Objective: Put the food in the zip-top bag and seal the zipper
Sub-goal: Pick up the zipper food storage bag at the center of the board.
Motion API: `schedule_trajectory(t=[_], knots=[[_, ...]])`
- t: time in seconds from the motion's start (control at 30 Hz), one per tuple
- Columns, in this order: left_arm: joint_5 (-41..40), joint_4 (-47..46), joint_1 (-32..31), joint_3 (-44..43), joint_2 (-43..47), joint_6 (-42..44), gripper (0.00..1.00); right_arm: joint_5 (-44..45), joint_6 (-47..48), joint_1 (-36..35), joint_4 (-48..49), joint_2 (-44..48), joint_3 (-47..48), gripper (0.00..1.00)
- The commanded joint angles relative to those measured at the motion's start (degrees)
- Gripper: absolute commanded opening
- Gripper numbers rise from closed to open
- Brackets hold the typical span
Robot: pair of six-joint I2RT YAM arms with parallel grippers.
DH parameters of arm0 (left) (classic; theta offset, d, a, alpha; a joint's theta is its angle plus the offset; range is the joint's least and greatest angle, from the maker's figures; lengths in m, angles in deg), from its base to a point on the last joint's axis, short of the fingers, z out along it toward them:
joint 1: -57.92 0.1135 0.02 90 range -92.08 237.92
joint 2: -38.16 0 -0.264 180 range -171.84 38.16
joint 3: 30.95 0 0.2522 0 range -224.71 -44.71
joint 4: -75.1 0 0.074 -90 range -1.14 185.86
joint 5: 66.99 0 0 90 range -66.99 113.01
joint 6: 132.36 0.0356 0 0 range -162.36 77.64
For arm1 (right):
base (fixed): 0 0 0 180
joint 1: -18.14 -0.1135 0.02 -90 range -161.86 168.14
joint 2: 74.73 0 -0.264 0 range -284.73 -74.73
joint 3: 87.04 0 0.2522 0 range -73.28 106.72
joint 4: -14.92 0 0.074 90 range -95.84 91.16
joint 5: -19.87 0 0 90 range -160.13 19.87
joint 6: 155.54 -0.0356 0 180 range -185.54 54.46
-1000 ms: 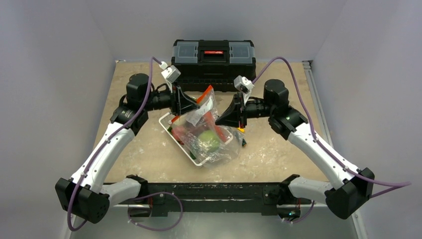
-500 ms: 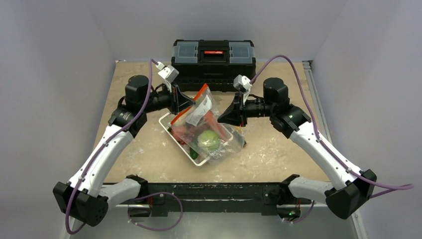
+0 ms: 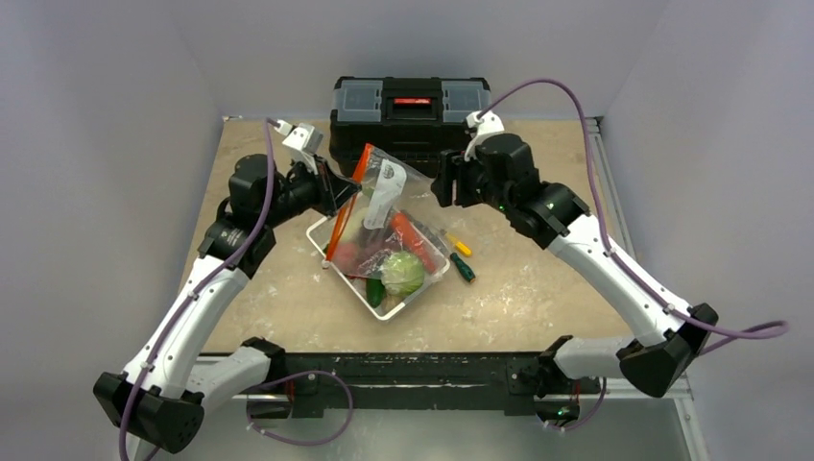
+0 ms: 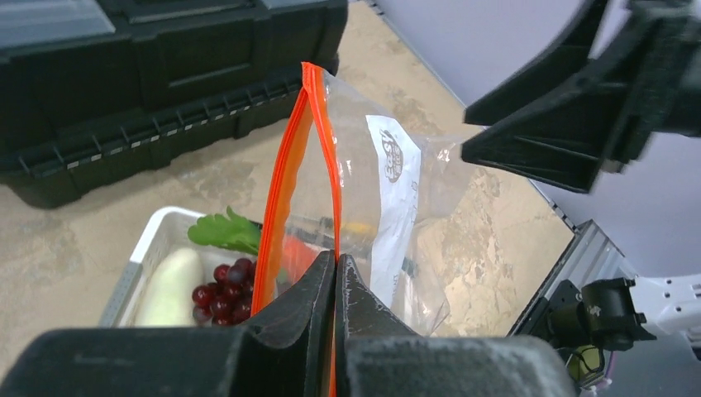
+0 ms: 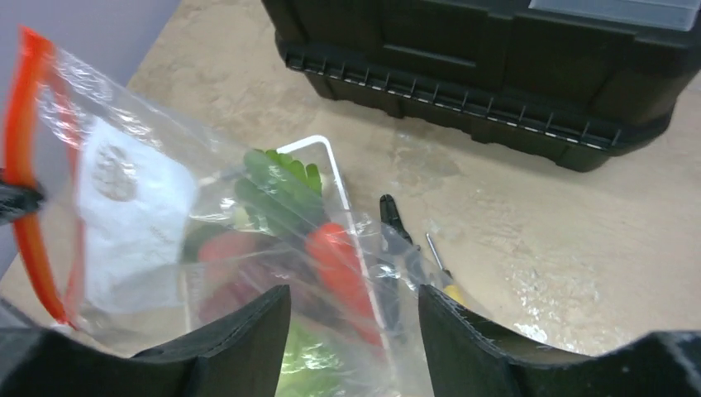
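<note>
The zip-top bag (image 3: 398, 221) hangs tilted over the white basket (image 3: 320, 233), held up by one edge. My left gripper (image 3: 338, 197) is shut on the orange-red zipper (image 3: 350, 202); in the left wrist view the strip (image 4: 318, 124) runs straight out from the closed fingertips of this gripper (image 4: 336, 263). Through the film I see the carrot (image 5: 339, 256), a green cucumber (image 5: 273, 190) and the pale cabbage (image 3: 403, 274). Grapes (image 4: 223, 285) and a white oblong (image 4: 169, 285) lie in the basket beside the strip. My right gripper (image 3: 443, 189) stands open, apart from the bag, with nothing between its fingers.
A black toolbox (image 3: 411, 106) stands at the back of the table. Black pruning shears (image 5: 397, 231) and a yellow-handled screwdriver (image 3: 459, 245) lie right of the basket, with a green-handled one (image 3: 463, 269) beside them. The basket's rim (image 4: 145, 240) sits just below the bag.
My right gripper has let go of the bag, opened and drawn back toward the toolbox. My left gripper has shut on the zipper and pulled it up and left, stretching the bag.
</note>
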Motion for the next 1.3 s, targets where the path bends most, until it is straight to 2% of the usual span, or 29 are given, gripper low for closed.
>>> schedule_trajectory(t=[0.0, 0.07, 0.1, 0.17, 0.23, 0.27, 0.33, 0.37, 0.53, 0.63, 0.87, 1.0, 1.2, 1.27], knots=[[-4.71, 2.61, -0.28, -3.08, -2.8, -5.51, 0.0, 29.59, -8.38, -11.02, -6.72, -0.73, 8.58, 0.64], [-4.93, 2.0, -0.28, -2.58, -3.39, -7.18, 0.0, 35.14, -8.88, -14.63, -6.74, -0.73, 10.31, 0.7], [-5.27, 1.8, -0.28, -2.42, -3.55, -8.24, 0.0, 36.84, -8.97, -16.19, -5.49, -0.77, 10.56, 0.78], [-5.53, 1.23, -0.27, -1.99, -3.45, -10.44, 0.0, 41.46, -11.05, -20.4, -2.54, -1.33, 9.57, 0.79], [-5.25, -0.03, -0.21, -1.39, -3.15, -11.89, 0.0, 47.68, -17.2, -26.59, 1.7, -1.55, 5.94, 0.77], [-4.12, -0.46, -0.19, -1.36, -3.27, -12.08, 0.0, 50.31, -19.13, -30.7, 6.76, -0.84, 2.91, 0.77], [-2.63, -0.21, -0.18, -1.98, -3.93, -11.85, 0.0, 54.12, -14.78, -37.02, 22.16, -0.19, -4.72, 0.76], [-2.15, 0.07, -0.19, -2.33, -4.24, -11.85, 0.0, 55.98, -14.19, -38.56, 26.06, -1.36, -6.5, 0.76], [-1.79, -0.08, -0.19, -2.36, -4.48, -11.62, 0.0, 58.53, -19.57, -41.31, 21.84, -11.1, -0.17, 0.68], [-0.1, -0.47, -0.19, -2.45, -4.47, -11.83, 0.0, 61.86, -15.8, -42.97, 28.56, -13.53, -1.17, 0.65], [2.21, -2.01, -0.14, -2.12, -4.68, -12.15, 0.0, 64.34, -16.74, -43.19, 32.41, -17.79, -0.84, 0.74], [3.78, -2.26, -0.19, -2.34, -5.1, -12.26, 0.0, 70.2, -17.93, -43.23, 31.87, -20.21, 0.53, 0.78], [5.11, -3.16, -0.18, -2.01, -4.95, -12.76, 0.0, 77.35, -19.63, -43.18, 29.94, -23.32, 0.63, 0.75], [6.04, -3.89, -0.18, -1.8, -4.97, -13.09, 0.0, 77.93, -15.46, -43.2, 36.21, -23.45, -1.14, 0.71]])
